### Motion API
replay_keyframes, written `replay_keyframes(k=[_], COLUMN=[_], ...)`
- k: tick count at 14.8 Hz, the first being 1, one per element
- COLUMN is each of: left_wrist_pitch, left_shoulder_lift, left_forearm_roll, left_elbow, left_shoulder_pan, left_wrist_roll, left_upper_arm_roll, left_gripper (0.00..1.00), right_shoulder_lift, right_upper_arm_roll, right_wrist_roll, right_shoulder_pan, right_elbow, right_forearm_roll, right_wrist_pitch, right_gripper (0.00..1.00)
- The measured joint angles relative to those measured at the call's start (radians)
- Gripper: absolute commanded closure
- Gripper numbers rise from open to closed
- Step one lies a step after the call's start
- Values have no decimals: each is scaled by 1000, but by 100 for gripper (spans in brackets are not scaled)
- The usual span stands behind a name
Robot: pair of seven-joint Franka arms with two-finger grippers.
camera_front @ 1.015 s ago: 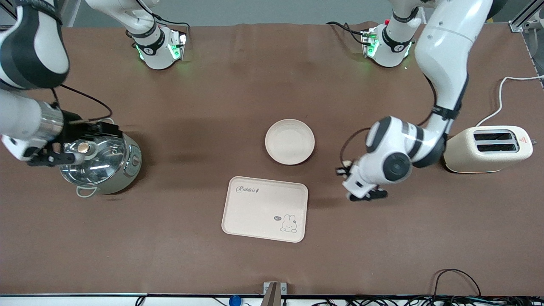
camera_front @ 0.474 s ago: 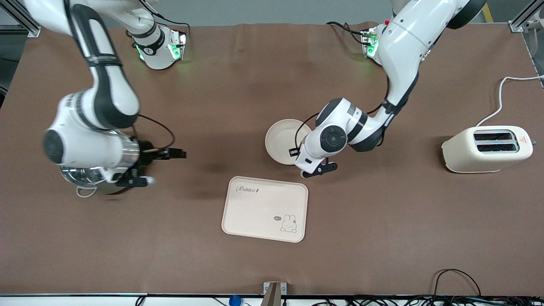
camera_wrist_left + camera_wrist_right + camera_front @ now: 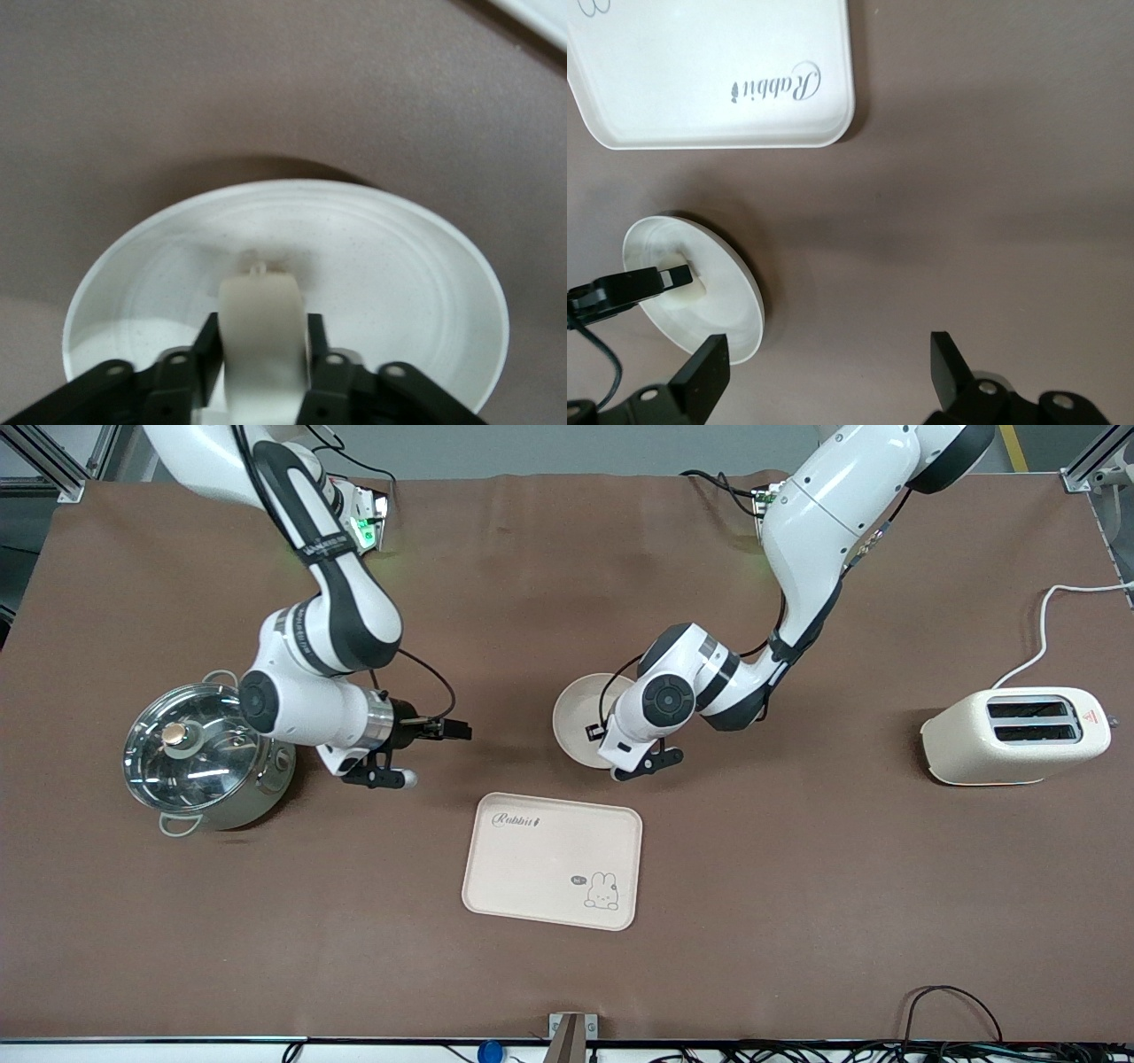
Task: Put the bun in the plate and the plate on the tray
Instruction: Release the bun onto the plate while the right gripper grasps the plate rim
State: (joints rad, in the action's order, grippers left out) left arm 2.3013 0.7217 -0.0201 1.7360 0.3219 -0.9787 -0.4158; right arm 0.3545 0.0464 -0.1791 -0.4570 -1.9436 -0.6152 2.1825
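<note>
The tray (image 3: 552, 861) lies bare mid-table, toward the front-camera edge. The plate (image 3: 574, 719) sits on the cloth just farther from that edge, so neither step is done. Over it, the left gripper (image 3: 262, 376) is opening around the bun (image 3: 262, 341), which rests in the plate. The right gripper (image 3: 824, 376) hangs spread over bare cloth beside the pot (image 3: 205, 757).

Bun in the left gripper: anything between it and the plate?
Nothing visible. The left gripper is opening around the bun, which already rests in the plate's bowl.
</note>
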Motion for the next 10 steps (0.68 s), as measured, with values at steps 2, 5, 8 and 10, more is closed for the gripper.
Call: replay_keyframes(k=[2, 5, 8, 10], left_wrist_pitch=[2, -27, -149, -208], left_shoulder_lift=[-2, -15, -50, -101], left_forearm_roll=[0, 0, 0, 1], left_elbow=[-16, -59, -102, -118], left_shoulder_pan=[-13, -26, -55, -96], left_wrist_roll=[-7, -44, -61, -57], left_upper_arm_roll=[0, 2, 7, 7], left_gripper=[0, 0, 0, 0], right_shoulder_lift=[0, 3, 35, 78], right_upper_arm_roll=[0, 0, -1, -1], right_wrist_roll=[-4, -6, -8, -9], right_shoulder_pan=[-47, -138, -229, -288], right_elbow=[-49, -107, -126, -128], right_forearm_roll=[-40, -128, -210, -263], right_wrist_pitch=[93, 214, 332, 410], right_gripper=[6, 16, 30, 37])
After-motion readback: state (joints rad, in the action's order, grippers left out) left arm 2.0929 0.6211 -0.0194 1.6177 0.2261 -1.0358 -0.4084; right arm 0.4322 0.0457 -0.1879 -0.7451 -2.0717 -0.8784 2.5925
